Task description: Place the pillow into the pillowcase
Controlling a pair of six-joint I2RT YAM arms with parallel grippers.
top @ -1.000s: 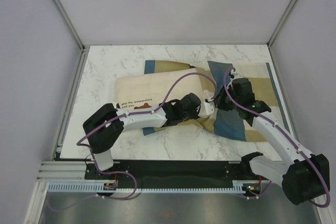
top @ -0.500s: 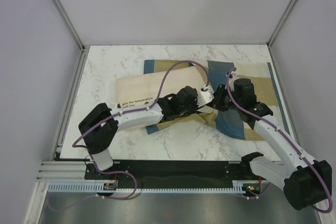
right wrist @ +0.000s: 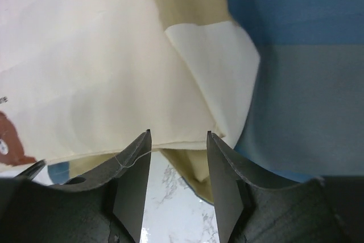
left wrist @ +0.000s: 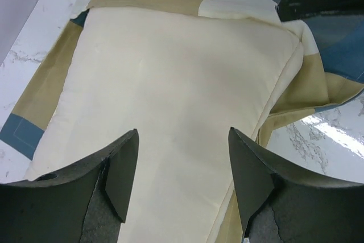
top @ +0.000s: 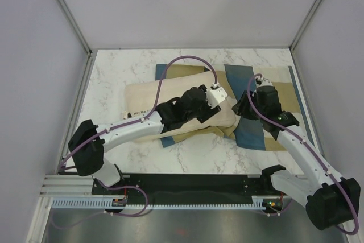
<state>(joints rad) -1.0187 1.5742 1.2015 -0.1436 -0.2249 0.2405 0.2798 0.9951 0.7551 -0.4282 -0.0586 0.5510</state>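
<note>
1. My left hand (left wrist: 182,131) hung released above the plump cream-white rectangular pillow (left wrist: 170,66), its two fingers wide apart and grasping nothing.
2. My right hand (right wrist: 178,133) was released too, at the right end of the pillow. Its fingers were apart, and the white marble tabletop (top: 114,72), a tan fold of the pillowcase and the pillow's edge showed between them.
3. The pillow lay on top of the soft pillowcase of blue, tan and cream checked blocks (top: 250,134). This cloth showed around the pillow's edges.
</note>
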